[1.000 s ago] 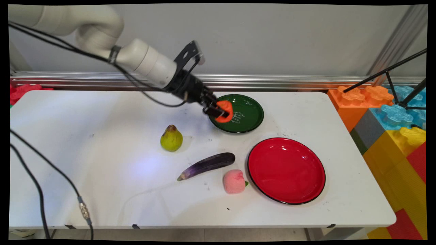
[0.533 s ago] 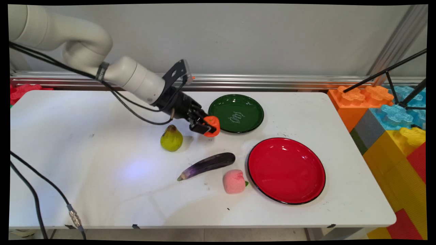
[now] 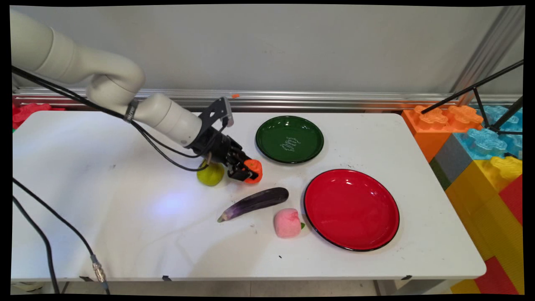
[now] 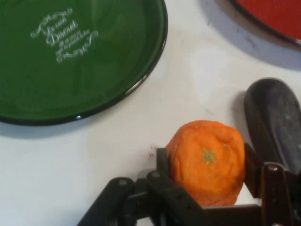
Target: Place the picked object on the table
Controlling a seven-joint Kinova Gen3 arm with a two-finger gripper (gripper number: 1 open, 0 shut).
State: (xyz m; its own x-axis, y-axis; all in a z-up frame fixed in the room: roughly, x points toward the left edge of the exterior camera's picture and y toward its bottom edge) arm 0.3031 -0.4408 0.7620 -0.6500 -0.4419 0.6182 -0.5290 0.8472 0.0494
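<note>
From above, my pincer (image 3: 249,171) is clamped on an orange (image 3: 254,170), low over the white table (image 3: 125,217) between the pear (image 3: 210,175) and green plate (image 3: 289,139), eggplant (image 3: 254,202) near.

Hand cam: orange (image 4: 207,160) squeezed between both fingers (image 4: 162,162), bare table up to the green plate's rim (image 4: 141,80), eggplant (image 4: 275,122) just beside.

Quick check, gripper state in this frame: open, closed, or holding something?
Gripper: closed on the orange, low over the table between the pear and the eggplant.

Pear (image 3: 210,174) left of eggplant (image 3: 254,202); plates (image 3: 289,139) right.
</note>
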